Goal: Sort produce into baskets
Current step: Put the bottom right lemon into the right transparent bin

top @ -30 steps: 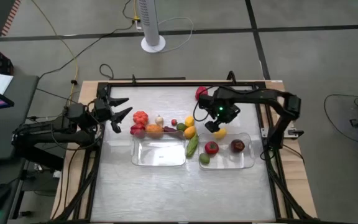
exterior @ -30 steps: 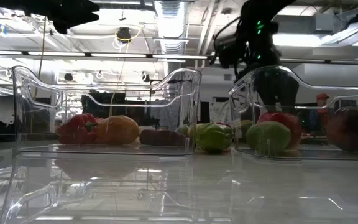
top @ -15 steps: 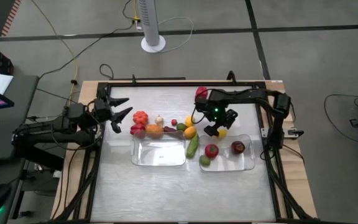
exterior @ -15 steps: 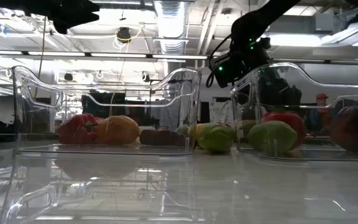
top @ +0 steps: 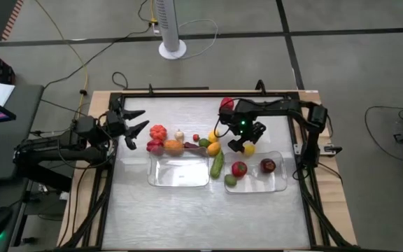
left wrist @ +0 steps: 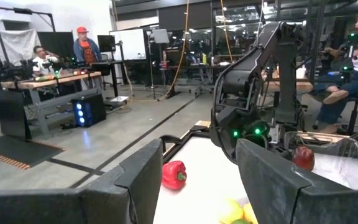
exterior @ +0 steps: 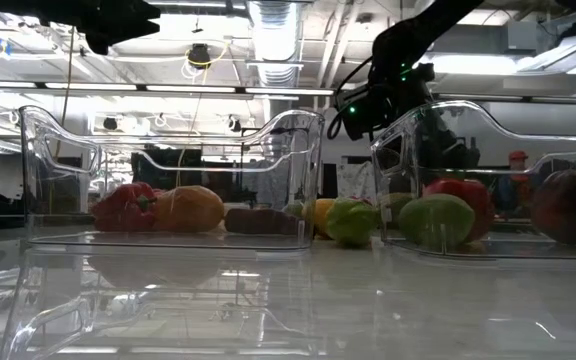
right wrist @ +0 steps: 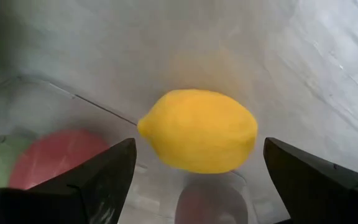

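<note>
My right gripper (top: 243, 142) hangs open just above a yellow lemon (top: 248, 149), which lies at the far wall of the right basket (top: 283, 183). In the right wrist view the lemon (right wrist: 197, 130) lies between my spread fingers (right wrist: 98, 180), touching neither. The right basket holds a red tomato (top: 238, 168), a green fruit (top: 230, 179) and a dark red apple (top: 267, 165). The left basket (top: 154, 178) holds nothing I can see. My left gripper (top: 140, 122) waits open, raised, left of the produce.
Loose produce lies in a row along the left basket's far side: red peppers (top: 157, 133), an orange piece (top: 173, 147), a white bulb (top: 179, 134), yellow pieces (top: 213, 142). A green cucumber (top: 217, 164) lies between the baskets. A red pepper (top: 226, 105) lies farther back.
My right gripper has come down over the lemon and shifted slightly toward the table's left edge; its elbow has drawn in the same way. The lemon and the other produce have stayed where they were.
</note>
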`<act>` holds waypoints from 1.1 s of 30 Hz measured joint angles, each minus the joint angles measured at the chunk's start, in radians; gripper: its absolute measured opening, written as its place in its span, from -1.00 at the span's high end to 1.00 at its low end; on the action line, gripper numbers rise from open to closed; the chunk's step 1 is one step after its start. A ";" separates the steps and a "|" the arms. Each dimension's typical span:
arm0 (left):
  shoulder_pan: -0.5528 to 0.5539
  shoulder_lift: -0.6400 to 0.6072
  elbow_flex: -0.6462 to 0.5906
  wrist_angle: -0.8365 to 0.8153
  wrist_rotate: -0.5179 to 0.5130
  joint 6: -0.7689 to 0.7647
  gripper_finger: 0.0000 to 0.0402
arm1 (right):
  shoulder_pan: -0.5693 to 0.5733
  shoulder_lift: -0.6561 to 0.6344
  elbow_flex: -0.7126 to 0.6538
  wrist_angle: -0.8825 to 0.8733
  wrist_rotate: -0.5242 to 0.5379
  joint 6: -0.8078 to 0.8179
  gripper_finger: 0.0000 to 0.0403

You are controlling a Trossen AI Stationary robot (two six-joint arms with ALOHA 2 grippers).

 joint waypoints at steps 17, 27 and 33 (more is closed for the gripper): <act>0.000 0.000 0.000 0.000 0.003 0.000 0.04 | 0.007 0.100 -0.002 -0.025 -0.001 -0.047 -0.87; 0.000 0.000 0.000 -0.001 0.003 0.001 0.04 | 0.002 0.098 -0.001 -0.094 0.000 -0.050 -0.60; 0.000 0.000 0.000 -0.002 0.003 0.001 0.04 | 0.003 0.098 -0.001 -0.107 0.001 -0.061 -0.47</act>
